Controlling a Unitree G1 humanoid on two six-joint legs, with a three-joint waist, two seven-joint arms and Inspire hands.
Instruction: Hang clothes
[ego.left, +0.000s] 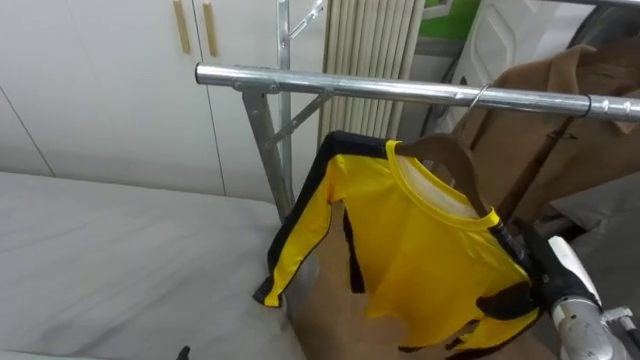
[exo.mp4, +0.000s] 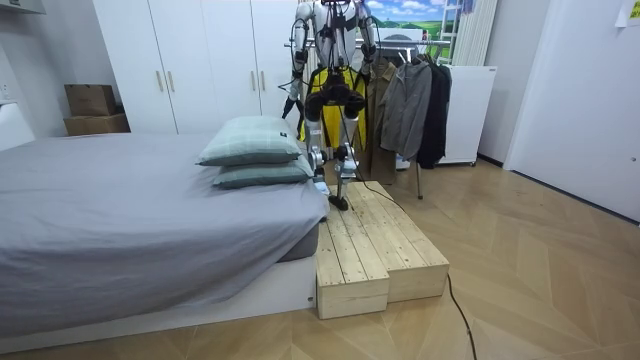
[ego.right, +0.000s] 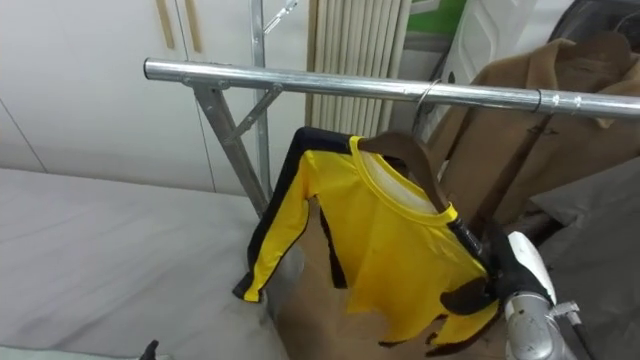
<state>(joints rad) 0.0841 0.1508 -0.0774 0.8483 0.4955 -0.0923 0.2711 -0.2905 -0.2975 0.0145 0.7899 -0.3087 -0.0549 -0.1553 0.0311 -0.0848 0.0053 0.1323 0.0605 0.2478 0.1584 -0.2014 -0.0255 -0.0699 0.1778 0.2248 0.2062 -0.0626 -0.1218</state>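
At lower right, the robot's right hand (ego.left: 522, 268) seems to curl its dark fingers on the shoulder of the yellow long-sleeved shirt with black trim (ego.left: 420, 250). The shirt hangs on a brown wooden hanger (ego.left: 445, 155) hooked over the silver metal rail (ego.left: 300, 82), beside a tan coat (ego.left: 540, 120).

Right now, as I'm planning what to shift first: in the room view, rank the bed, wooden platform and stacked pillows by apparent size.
1. bed, clearly largest
2. wooden platform
3. stacked pillows
The platform lies nearer the camera, so its lead over the pillows may be overstated.
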